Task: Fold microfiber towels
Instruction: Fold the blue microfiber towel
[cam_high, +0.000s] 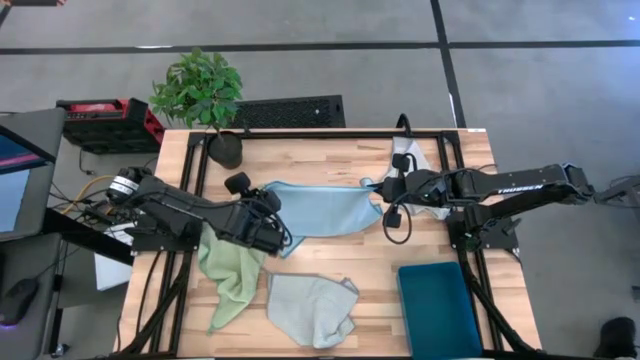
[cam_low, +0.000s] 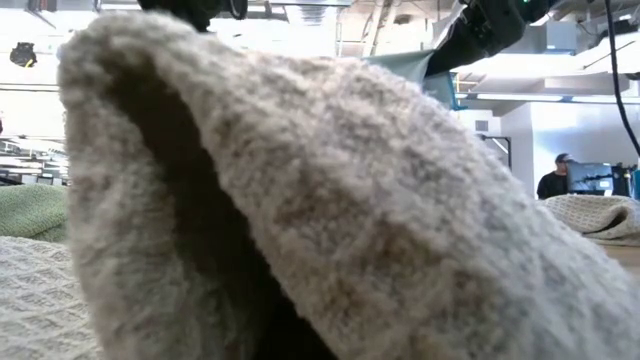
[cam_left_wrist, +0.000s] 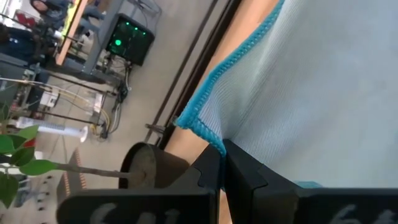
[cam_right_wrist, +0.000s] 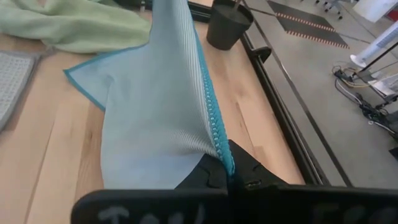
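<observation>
Both grippers, left gripper (cam_left_wrist: 222, 163) & right gripper (cam_right_wrist: 229, 177), pinched tight on light blue towel (cam_high: 322, 208) corners; nothing folded yet, green towel (cam_high: 232, 268) & grey towel (cam_high: 312, 308) left crumpled.

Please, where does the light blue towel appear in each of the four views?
High view: the light blue towel lies stretched at the table's middle, between the left gripper and the right gripper.
Low view: I cannot identify it; a grey towel fills the picture.
Left wrist view: upper right.
Right wrist view: centre.
Shared landmark: the dark plant pot.
</observation>
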